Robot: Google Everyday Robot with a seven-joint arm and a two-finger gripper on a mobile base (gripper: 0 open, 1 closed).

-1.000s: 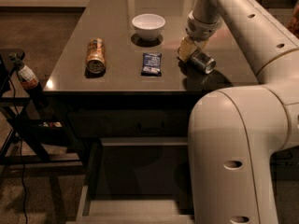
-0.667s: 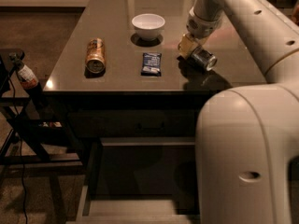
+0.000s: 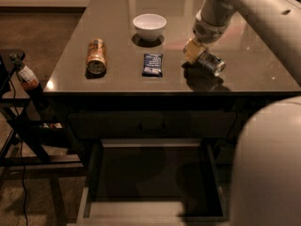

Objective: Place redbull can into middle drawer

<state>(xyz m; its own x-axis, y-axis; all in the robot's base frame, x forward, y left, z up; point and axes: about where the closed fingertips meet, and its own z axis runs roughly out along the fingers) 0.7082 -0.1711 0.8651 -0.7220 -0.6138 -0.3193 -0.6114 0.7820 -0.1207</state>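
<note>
The redbull can [image 3: 210,62], slim and silver-grey with a shiny top, is tilted on its side at the right of the dark tabletop [image 3: 117,36]. My gripper [image 3: 194,51] is shut on the can's rear end and holds it just above the table, with its shadow underneath. The middle drawer [image 3: 88,192] stands pulled open below the table's front edge, with a dark interior and a lighter grey rim. It lies down and to the left of the can. Nothing shows inside it.
A fatter orange-brown can [image 3: 96,55] lies at the table's left. A dark blue snack packet [image 3: 152,64] lies in the middle, with a white bowl [image 3: 149,26] behind it. A black stand with a bottle [image 3: 24,74] is at far left. My white arm body [image 3: 268,168] fills the lower right.
My gripper and the can have shifted slightly right and seem a little higher off the table. My white arm body has moved right in the view, uncovering more of the drawer.
</note>
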